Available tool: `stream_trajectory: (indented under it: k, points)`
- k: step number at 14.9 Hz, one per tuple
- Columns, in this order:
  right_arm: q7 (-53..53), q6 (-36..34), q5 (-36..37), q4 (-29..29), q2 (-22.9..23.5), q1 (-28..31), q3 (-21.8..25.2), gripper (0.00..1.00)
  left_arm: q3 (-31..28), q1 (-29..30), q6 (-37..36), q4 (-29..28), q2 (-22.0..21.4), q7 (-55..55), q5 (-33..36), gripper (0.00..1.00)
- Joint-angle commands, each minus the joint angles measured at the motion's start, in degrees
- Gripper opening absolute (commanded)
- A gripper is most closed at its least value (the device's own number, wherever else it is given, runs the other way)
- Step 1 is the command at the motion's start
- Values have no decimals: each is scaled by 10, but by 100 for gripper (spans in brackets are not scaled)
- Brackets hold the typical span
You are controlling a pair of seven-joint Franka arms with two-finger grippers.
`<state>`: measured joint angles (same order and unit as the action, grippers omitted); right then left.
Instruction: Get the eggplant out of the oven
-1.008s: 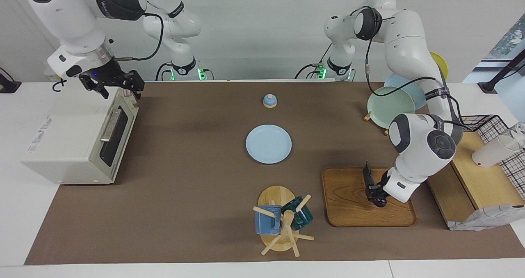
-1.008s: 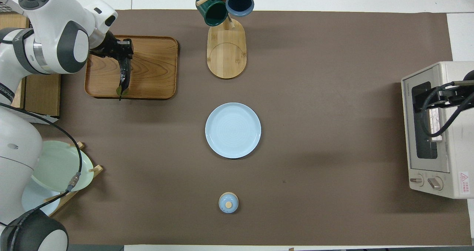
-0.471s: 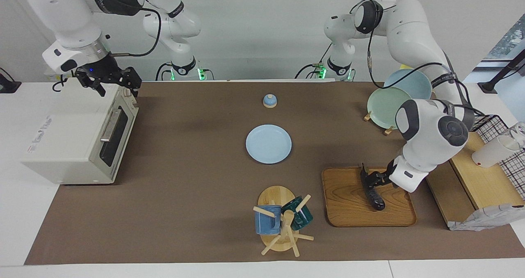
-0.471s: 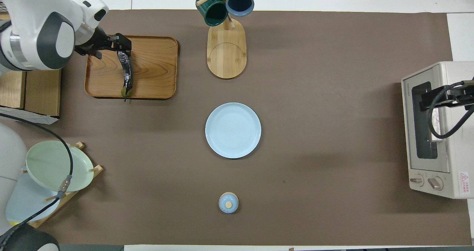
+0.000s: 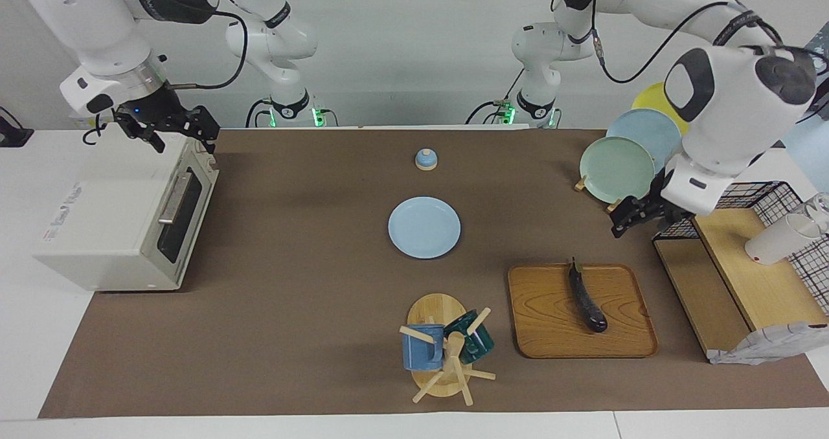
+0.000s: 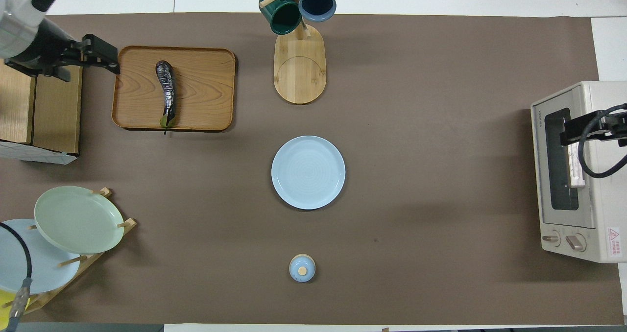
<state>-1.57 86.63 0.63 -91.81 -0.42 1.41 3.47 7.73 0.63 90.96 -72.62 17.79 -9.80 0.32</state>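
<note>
Resting on the wooden tray (image 5: 550, 342), the eggplant (image 5: 587, 298) is out of the oven (image 5: 103, 225), whose door looks closed, so the task seems finished; only parking the arms remains. The left gripper (image 5: 638, 217), released and empty, hangs near the tray's edge on the wooden crate's side. The right gripper (image 5: 170, 128), jaws apart, hovers over the oven's top at the right arm's end. Brown matting covers the white bench; a pale wall backs the robots.
</note>
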Motion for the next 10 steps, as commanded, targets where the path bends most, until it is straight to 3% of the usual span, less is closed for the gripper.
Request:
stream_trajectory:
  k: [1,5,10]
  points:
    - [3,6,-12,3,-1,8,-1,100,1,11,-43,-74,-95,-5,-7,100]
    - [4,16,-11,4,-1,9,-1,100,1,11,-35,-201,-194,-3,-7,100]
    - [3,13,-7,3,-2,8,-1,100,-3,3,-46,-222,-202,-1,-8,100]
